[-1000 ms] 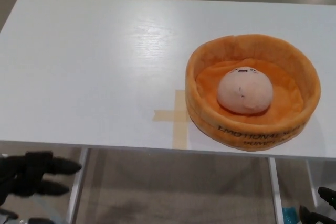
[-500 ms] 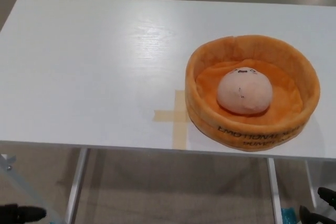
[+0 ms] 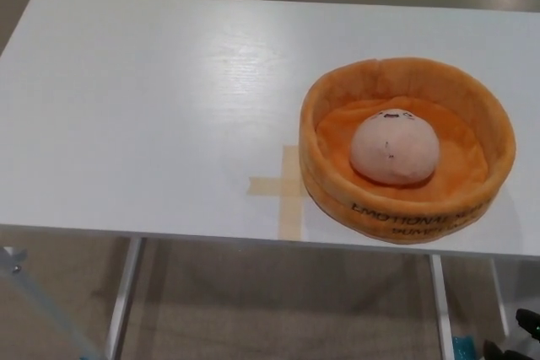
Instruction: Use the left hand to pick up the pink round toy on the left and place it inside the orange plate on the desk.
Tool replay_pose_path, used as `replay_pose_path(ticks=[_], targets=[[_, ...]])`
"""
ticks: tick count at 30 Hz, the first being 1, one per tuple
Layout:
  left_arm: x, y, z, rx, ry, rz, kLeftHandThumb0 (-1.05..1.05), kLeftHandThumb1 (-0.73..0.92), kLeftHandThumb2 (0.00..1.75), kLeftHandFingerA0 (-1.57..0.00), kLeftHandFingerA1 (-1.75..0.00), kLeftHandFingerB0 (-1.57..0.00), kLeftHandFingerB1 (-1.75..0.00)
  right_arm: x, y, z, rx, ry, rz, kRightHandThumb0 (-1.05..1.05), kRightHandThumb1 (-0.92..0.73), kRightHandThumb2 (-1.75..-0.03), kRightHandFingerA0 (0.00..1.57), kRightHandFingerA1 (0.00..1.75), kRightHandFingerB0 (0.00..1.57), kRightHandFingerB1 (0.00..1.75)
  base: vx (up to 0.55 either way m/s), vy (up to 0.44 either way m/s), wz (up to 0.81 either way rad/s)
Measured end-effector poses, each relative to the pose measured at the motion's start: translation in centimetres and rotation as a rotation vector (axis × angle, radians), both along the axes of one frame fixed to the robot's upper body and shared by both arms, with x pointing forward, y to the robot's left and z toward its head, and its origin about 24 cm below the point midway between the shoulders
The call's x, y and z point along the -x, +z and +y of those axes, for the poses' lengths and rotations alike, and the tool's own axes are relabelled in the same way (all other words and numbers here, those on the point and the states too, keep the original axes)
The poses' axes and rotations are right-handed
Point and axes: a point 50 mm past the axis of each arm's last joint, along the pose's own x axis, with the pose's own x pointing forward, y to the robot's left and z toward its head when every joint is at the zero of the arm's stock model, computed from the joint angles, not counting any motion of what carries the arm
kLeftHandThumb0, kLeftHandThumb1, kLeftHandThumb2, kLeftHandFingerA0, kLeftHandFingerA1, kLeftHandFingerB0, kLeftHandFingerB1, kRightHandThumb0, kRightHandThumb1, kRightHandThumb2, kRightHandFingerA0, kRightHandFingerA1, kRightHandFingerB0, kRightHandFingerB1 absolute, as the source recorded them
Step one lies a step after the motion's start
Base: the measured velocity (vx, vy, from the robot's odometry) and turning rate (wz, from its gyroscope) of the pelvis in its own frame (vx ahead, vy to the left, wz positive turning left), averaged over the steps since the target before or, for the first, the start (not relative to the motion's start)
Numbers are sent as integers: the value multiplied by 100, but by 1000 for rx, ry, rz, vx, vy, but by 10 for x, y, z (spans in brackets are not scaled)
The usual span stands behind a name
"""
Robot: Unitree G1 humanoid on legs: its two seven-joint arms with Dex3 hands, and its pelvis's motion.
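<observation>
The pink round toy [image 3: 394,149] lies in the middle of the soft orange plate [image 3: 333,99], which stands on the right half of the white desk [image 3: 152,107]. A small face is drawn on the toy's top. My left hand does not show in the head view. Only a black sliver of my right hand [image 3: 516,336] shows at the bottom right corner, below the desk's front edge and well away from the plate.
A cross of tan tape [image 3: 285,188] is stuck to the desk just left of the plate. The desk's metal legs [image 3: 121,301] and the floor show below its front edge.
My left hand has dropped out of the picture at the lower left; one second ago it hung below the desk's front edge. The right hand has sunk a little lower. Toy and plate are unmoved.
</observation>
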Motion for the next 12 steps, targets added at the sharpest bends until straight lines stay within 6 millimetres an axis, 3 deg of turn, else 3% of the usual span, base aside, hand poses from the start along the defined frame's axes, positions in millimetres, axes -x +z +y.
replay_pose_path(ticks=[1,12], targets=[[1,-2,-1,-7,9,10,-62,42,71,-19,-39,-10,-36,1,-1,0,1,0,5,-20,-34,-91,28,66,19,60,0,0,0],[-9,-13,-19,-107,72,-6,-66,43,73,-20,-41,-10,-37,15,-10,-2,-14,8,84,-22,-35,-92,25,66,17,60,0,0,0]])
